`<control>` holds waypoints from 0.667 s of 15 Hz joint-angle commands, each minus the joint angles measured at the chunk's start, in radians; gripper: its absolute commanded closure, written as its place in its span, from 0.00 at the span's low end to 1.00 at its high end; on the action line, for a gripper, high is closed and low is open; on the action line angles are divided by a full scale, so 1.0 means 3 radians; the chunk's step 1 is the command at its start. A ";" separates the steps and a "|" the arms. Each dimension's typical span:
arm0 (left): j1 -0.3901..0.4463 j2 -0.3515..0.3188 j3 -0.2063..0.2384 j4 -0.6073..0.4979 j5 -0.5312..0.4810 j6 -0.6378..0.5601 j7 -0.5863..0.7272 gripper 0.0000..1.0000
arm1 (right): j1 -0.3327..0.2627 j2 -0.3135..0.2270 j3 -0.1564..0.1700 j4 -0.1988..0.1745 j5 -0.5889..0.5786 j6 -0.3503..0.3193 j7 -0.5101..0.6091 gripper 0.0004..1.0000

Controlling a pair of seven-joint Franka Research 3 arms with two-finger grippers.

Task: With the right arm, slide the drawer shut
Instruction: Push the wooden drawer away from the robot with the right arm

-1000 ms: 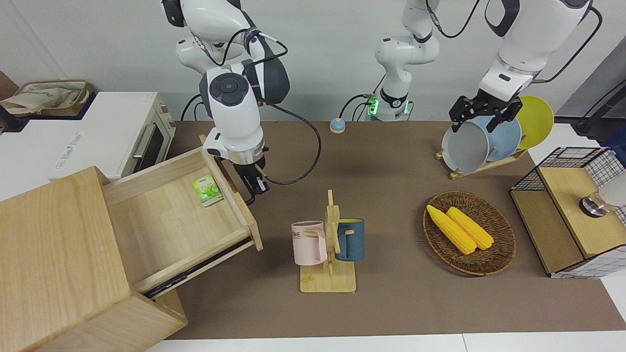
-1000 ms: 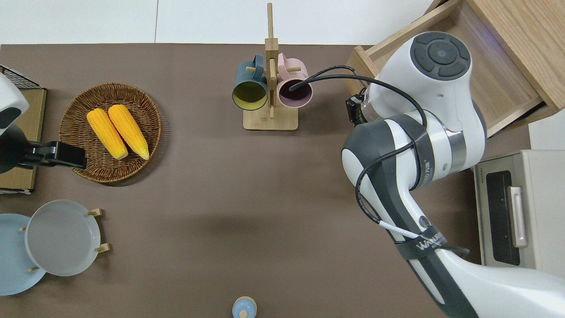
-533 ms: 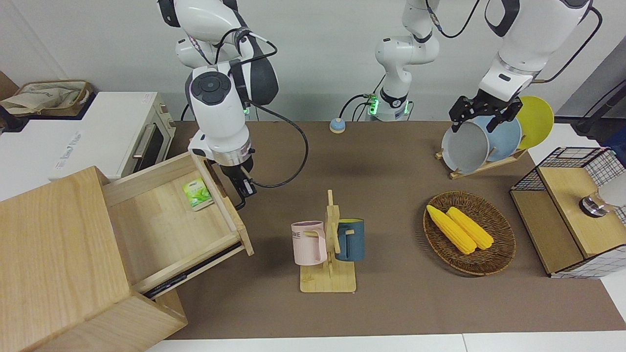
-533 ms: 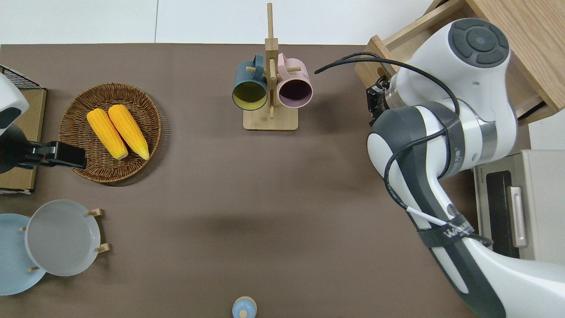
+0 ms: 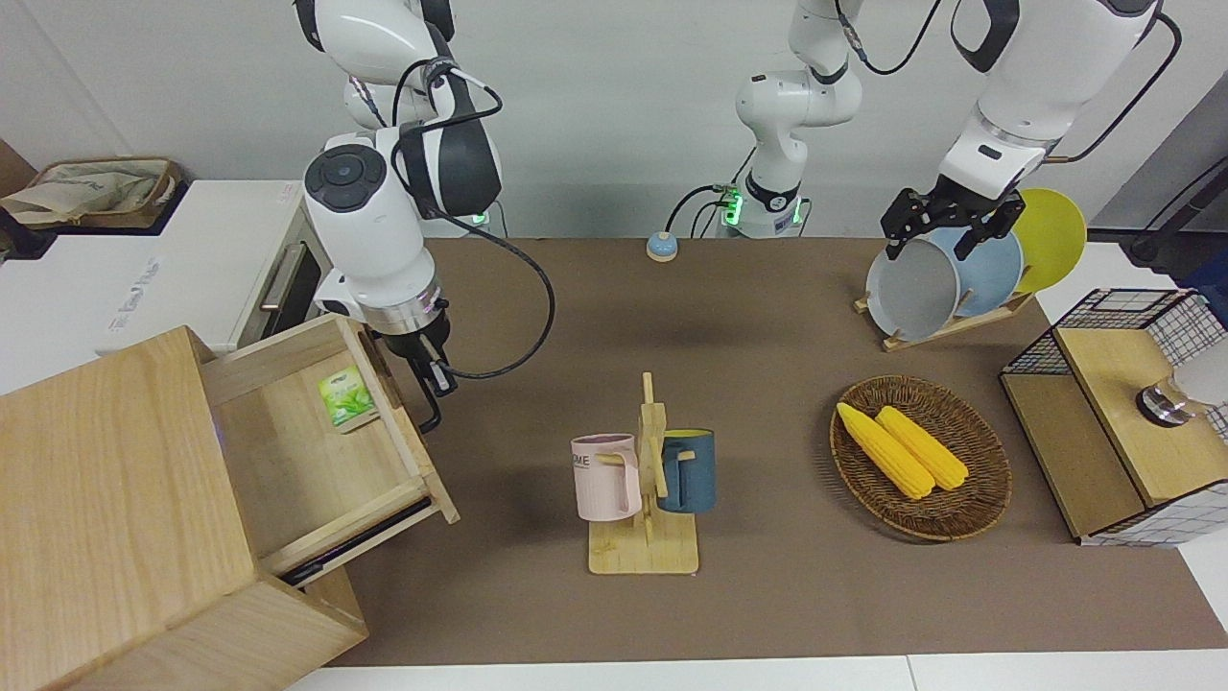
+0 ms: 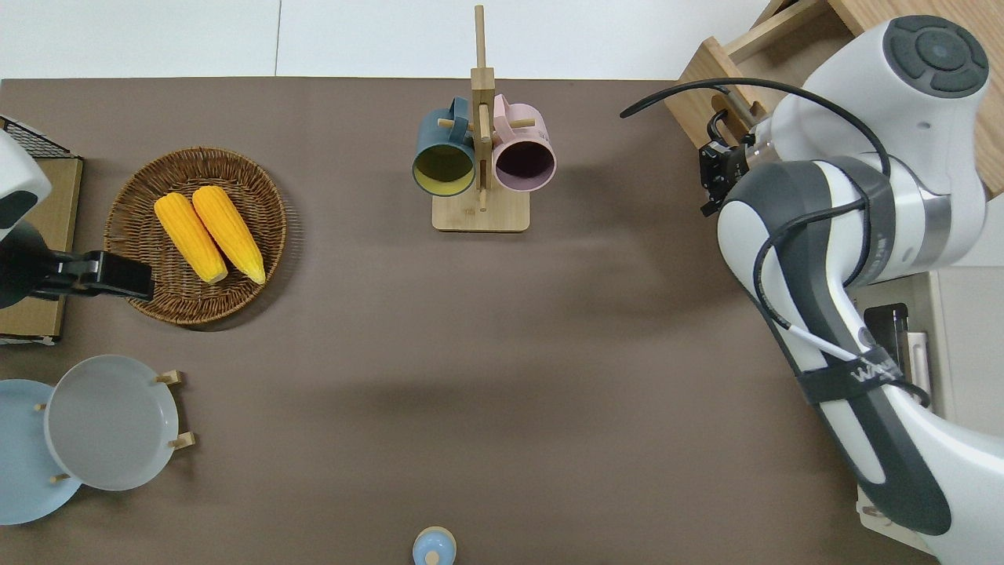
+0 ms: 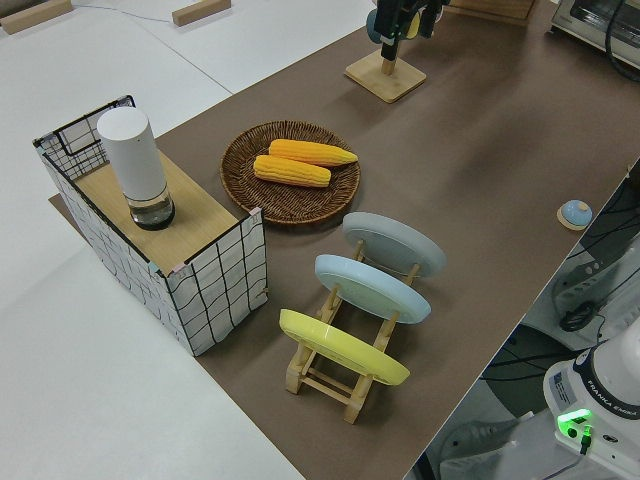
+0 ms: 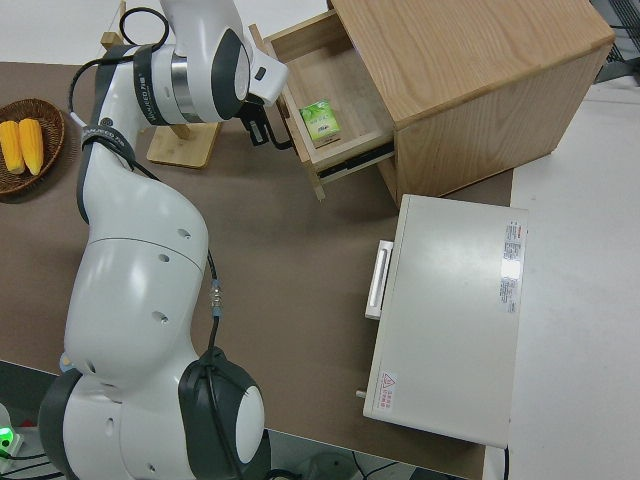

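The light-wood drawer [image 5: 288,461] stands partly open from its box cabinet [image 5: 115,499] at the right arm's end of the table. A green packet [image 5: 346,396] lies in it. My right gripper [image 5: 434,372] looks shut, its tip against the drawer's front panel by the black bar handle [image 5: 425,415]. The overhead view shows the gripper [image 6: 712,169] beside the front panel [image 6: 694,86]. The right side view shows the gripper [image 8: 260,127] at the drawer [image 8: 345,95] front. My left arm is parked, its gripper [image 5: 945,230] open.
A mug rack [image 5: 645,485] with a pink and a blue mug stands mid-table, near the drawer front. A white toaster oven [image 5: 192,269] sits beside the cabinet. A basket of corn [image 5: 921,461], a plate rack [image 5: 959,278] and a wire-mesh shelf box [image 5: 1122,413] are at the left arm's end.
The drawer has slid well into the cabinet. My right gripper moved with its front panel toward the right arm's end of the table. The left arm has not moved.
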 commanded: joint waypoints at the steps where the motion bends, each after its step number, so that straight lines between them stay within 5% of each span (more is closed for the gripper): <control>1: 0.0013 0.0038 -0.0021 0.0087 0.0057 -0.0065 0.0032 0.01 | -0.0179 0.0081 0.0072 0.0107 0.0023 0.0049 -0.0268 1.00; 10: 0.0013 0.0038 -0.0021 0.0082 0.0057 -0.0065 0.0032 0.01 | -0.0323 0.0133 0.0072 0.0163 0.0013 0.0273 -0.0366 1.00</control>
